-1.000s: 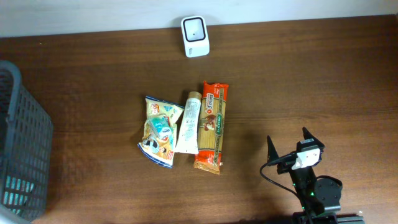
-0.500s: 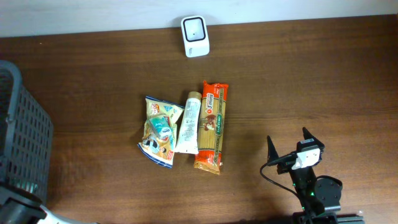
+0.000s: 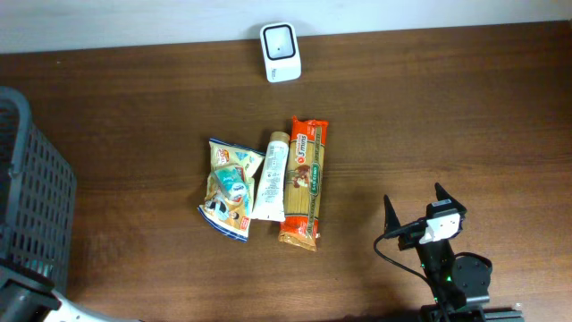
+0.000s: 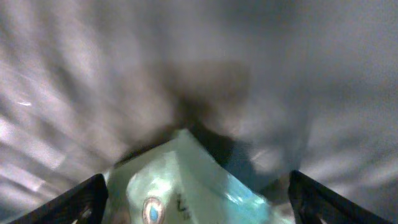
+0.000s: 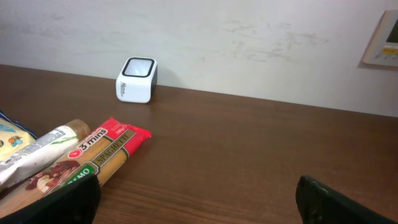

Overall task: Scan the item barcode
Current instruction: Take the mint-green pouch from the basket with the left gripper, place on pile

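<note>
The white barcode scanner (image 3: 281,53) stands at the table's far edge and also shows as a small white box (image 5: 137,79) in the right wrist view. Three items lie side by side mid-table: a snack bag (image 3: 229,187), a white tube (image 3: 271,176) and an orange spaghetti pack (image 3: 304,182). My right gripper (image 3: 414,199) rests open near the front right, holding nothing. In the blurred left wrist view, my left gripper (image 4: 199,202) has its fingers wide apart, with a pale green packet (image 4: 186,186) lying between them. Only part of my left arm (image 3: 31,302) shows at the bottom left corner.
A dark mesh basket (image 3: 27,206) stands at the table's left edge, right beside the left arm. A pale wall runs behind the scanner. Bare wood lies between the right gripper and the spaghetti pack (image 5: 93,158).
My left arm came into the overhead view at the bottom left corner by the basket. The right arm and the three items have not moved.
</note>
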Controlling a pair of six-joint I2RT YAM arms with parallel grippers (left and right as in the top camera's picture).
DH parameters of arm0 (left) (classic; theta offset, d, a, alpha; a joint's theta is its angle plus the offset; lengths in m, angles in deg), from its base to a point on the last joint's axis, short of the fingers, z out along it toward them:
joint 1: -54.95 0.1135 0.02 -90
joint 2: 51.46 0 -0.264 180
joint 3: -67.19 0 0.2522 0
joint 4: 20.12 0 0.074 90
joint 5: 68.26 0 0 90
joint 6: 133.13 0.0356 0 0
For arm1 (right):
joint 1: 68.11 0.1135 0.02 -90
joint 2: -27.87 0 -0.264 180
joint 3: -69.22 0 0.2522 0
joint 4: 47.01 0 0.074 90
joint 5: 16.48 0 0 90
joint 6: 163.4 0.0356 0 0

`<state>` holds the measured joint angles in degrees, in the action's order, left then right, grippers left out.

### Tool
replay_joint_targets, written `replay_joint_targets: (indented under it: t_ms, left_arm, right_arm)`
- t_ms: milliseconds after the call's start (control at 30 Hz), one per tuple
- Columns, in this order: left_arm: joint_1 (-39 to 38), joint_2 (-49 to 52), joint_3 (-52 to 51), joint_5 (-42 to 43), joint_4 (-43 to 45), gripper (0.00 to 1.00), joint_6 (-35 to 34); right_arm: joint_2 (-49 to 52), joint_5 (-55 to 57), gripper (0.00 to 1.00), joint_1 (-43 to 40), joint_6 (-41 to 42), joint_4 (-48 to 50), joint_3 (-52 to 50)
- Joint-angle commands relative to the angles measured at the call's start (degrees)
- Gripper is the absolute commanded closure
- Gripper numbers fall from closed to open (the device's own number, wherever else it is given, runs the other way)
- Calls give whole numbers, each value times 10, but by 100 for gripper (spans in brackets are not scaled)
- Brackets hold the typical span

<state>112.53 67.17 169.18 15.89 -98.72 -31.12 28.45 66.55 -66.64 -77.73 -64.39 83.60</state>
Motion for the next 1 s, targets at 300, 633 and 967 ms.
replay_joint_targets:
  t_ms: [300,633,967]
  left_arm:
    - [15,5,66,-58,-50,100,-61]
    - [-88,-120,573,299,-173,100,-90]
    - [-556,-136,323,245,-169,100,-118]
  right_arm:
    - [-3,1,1,-3,2,-3,-3]
    - [-3,1,1,-3,2,-2,-3]
    - [-3,1,1,-3,2,-3,-3]
